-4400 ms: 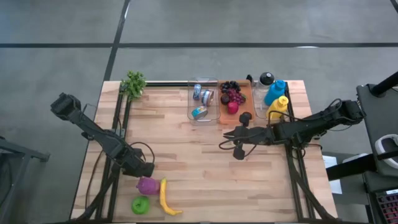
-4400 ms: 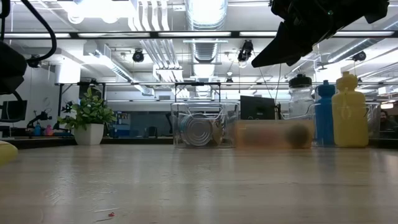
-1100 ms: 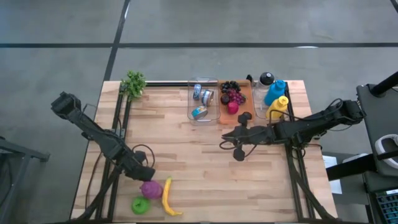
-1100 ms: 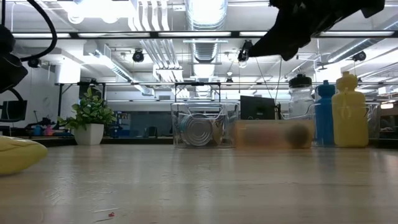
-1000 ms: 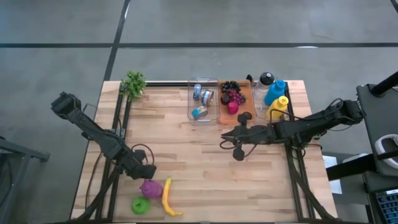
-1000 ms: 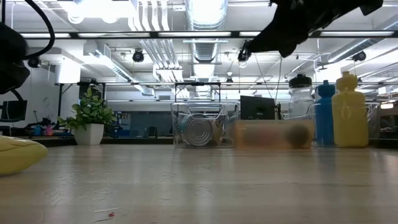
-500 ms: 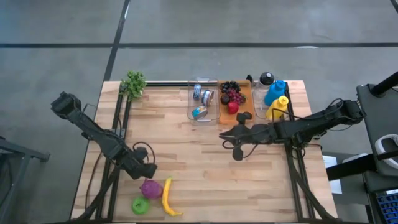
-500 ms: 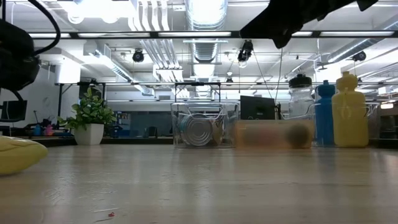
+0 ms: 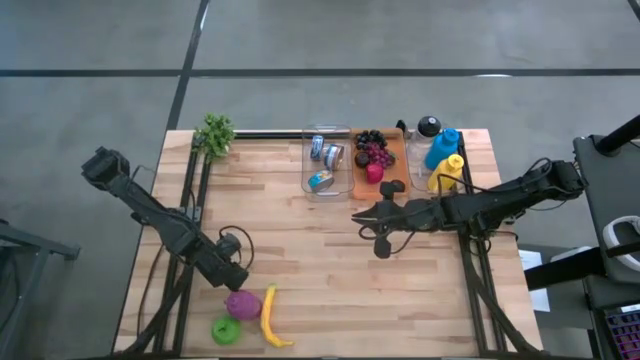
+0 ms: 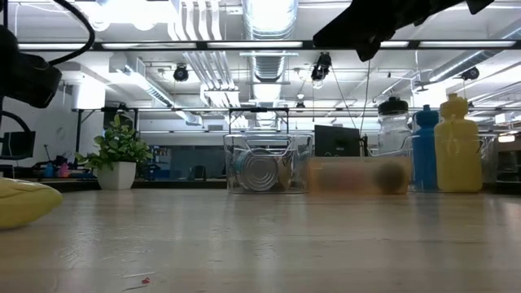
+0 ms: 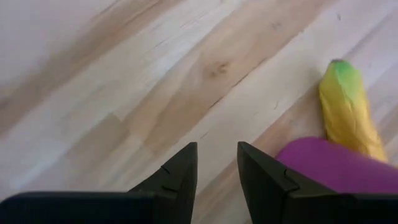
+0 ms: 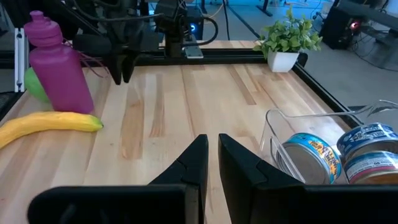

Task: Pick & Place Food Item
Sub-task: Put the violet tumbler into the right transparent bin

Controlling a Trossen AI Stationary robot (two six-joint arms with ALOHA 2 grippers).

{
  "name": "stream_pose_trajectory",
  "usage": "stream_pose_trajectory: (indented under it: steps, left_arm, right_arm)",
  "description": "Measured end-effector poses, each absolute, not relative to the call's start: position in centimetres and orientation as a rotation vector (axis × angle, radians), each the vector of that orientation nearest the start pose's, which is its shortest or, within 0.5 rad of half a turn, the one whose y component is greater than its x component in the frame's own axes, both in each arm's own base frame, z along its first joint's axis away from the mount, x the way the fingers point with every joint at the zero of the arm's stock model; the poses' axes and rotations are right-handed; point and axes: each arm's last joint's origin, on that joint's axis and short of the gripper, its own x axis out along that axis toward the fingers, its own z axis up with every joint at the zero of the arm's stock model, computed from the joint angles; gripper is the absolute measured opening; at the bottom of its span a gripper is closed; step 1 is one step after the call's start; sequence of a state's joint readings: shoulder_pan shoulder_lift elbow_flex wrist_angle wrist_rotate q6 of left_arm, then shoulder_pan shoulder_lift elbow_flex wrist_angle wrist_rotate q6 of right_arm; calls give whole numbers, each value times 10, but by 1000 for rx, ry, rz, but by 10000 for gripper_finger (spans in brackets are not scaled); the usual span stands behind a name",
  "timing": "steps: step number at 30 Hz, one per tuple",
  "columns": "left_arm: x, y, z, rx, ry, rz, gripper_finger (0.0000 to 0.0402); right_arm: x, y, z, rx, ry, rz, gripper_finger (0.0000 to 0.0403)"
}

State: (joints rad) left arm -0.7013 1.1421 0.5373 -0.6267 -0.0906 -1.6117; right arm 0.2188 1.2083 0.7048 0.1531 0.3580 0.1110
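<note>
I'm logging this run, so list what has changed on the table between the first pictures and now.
The left gripper has backed away from the purple bottle, which sits a little nearer the front edge than before, beside the banana; its fingers hold nothing. The right gripper, shut and empty, has risen slightly. The green apple, orange tray and bottles did not move.

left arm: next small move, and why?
Probably draw the left gripper back up and away from the banana. Its fingers stand slightly apart with nothing between them, above bare wood, while the banana and purple bottle lie just beside it near the table's front edge. The right gripper waits shut by the bins.
</note>
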Motion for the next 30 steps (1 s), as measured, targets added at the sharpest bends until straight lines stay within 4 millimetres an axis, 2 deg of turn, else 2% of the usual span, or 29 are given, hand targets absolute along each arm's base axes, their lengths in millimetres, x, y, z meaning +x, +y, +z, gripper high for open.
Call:
stream_pose_trajectory:
  steps: [4, 8, 18, 30]
  left_arm:
    - [134, -111, 163, -808, 1252, 430, 118]
    - [130, -111, 166, -784, 1298, 375, 118]
    - [112, -100, 171, -658, 1376, 399, 118]
    - [97, -113, 174, -523, 1416, 226, 118]
  right_arm:
    - [255, 46, 252, 5, 328, -156, 34]
    - [255, 46, 252, 8, 328, -156, 34]
    - [255, 46, 252, 11, 327, -157, 34]
    - [255, 46, 252, -5, 331, -154, 34]
